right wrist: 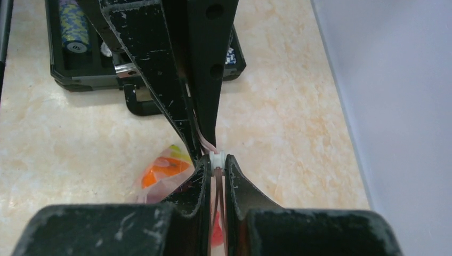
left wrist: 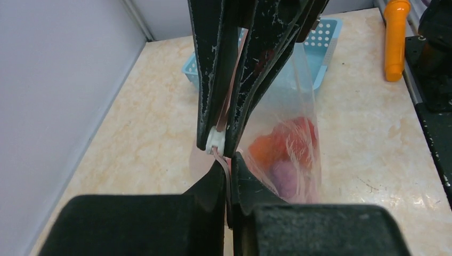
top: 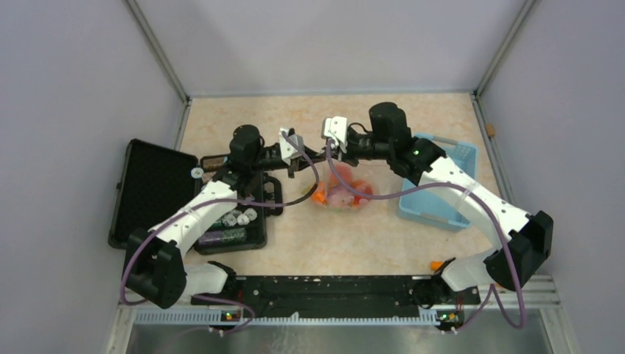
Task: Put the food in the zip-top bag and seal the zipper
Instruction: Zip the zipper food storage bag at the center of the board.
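- Black case [top: 155, 192]: I am seeing it lying open at near left.
- Food [left wrist: 282, 144]: sitting inside the zip-top bag [left wrist: 301, 101], mid-table, below both grippers.
- Left gripper [left wrist: 228, 170]: I am pinching the zipper [right wrist: 205, 140] strip with it.
- Right gripper [right wrist: 216, 165]: I am clamping the zipper's white slider [right wrist: 217, 158], tip to tip with the left.
- Blue basket [top: 427, 214]: sitting just right of the bag.

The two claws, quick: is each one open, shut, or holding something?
Left gripper: closed, pinching the zipper.
Right gripper: closed on the white slider.
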`<action>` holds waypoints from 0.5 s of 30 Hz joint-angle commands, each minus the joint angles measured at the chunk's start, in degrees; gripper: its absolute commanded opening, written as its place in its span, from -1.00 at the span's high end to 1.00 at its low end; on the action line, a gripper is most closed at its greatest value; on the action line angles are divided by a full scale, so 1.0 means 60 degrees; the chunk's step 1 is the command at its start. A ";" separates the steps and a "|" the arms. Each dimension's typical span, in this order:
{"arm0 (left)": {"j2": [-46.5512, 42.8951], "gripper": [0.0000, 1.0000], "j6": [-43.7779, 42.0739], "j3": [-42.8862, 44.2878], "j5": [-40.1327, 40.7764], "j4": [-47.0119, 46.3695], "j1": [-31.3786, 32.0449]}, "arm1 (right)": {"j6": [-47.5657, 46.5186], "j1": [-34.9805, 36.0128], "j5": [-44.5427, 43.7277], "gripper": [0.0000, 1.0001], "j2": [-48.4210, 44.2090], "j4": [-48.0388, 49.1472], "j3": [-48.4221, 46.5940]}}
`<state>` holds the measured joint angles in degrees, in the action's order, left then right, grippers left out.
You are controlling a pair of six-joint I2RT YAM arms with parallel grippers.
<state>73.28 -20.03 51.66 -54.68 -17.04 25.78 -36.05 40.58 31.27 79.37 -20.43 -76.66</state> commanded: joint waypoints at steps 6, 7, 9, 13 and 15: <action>-0.0256 1.00 -0.0510 0.0368 0.0853 0.0338 0.0082 | 0.0072 0.0063 -0.0252 1.00 -0.0192 -0.0117 -0.0201; -0.0310 1.00 -0.0574 0.0362 0.0988 0.0388 0.0081 | 0.0002 0.0063 -0.0316 1.00 -0.0192 -0.0252 -0.0212; -0.0401 1.00 -0.0693 0.0425 0.1460 0.0672 0.0070 | -0.0071 0.0022 -0.0480 1.00 -0.0235 -0.0516 -0.0275; -0.0452 1.00 -0.0617 0.0362 0.1980 0.0681 0.0082 | -0.0186 -0.0047 -0.0459 1.00 -0.0484 -0.0822 -0.0256; -0.0406 1.00 -0.0557 0.0359 0.2230 0.0645 0.0082 | -0.0185 -0.0089 -0.0732 1.00 -0.0575 -0.0903 -0.0146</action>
<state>72.34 -22.90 52.03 -47.09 -12.84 26.79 -36.47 40.45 29.10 79.13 -22.35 -76.66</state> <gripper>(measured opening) 0.004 0.042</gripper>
